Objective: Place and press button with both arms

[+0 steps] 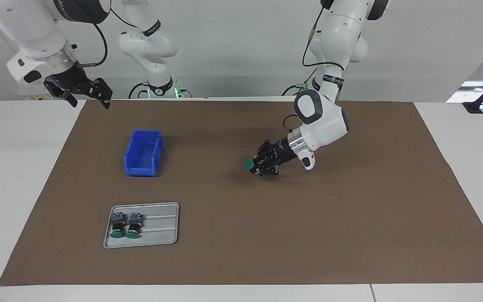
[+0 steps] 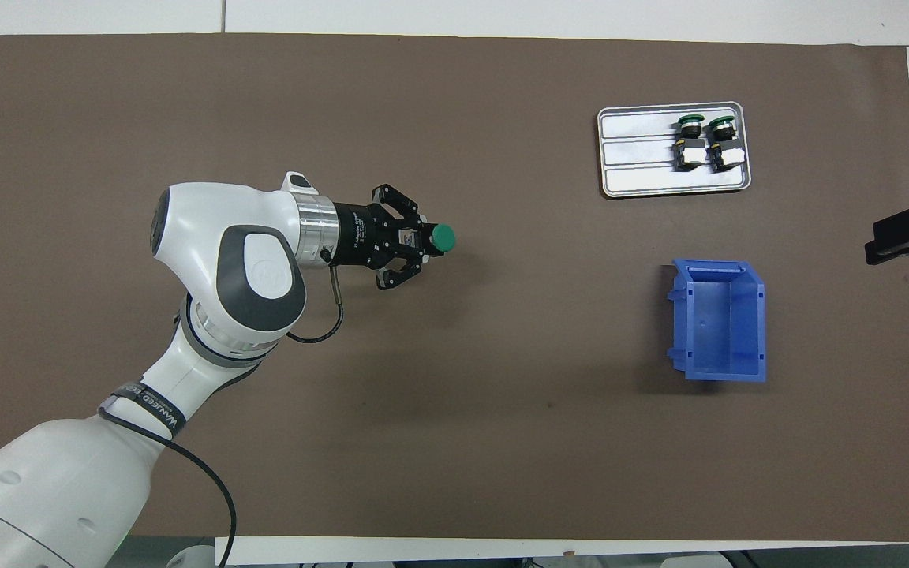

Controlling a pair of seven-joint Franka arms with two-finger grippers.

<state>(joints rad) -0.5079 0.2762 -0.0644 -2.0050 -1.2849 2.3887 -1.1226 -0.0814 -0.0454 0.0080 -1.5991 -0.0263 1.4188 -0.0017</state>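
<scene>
My left gripper (image 1: 257, 164) (image 2: 423, 240) is shut on a button (image 1: 249, 164) (image 2: 442, 237). It holds the button sideways over the middle of the brown mat, green cap pointing toward the right arm's end of the table. Two more buttons (image 1: 125, 225) (image 2: 705, 142) lie side by side in the grey tray (image 1: 162, 224) (image 2: 636, 154). My right gripper (image 1: 88, 96) (image 2: 908, 233) hangs raised over the mat's edge at the right arm's end, and that arm waits.
A blue bin (image 1: 143, 152) (image 2: 719, 319) stands open on the mat, nearer to the robots than the tray. The brown mat (image 1: 266, 235) (image 2: 423, 434) covers most of the white table.
</scene>
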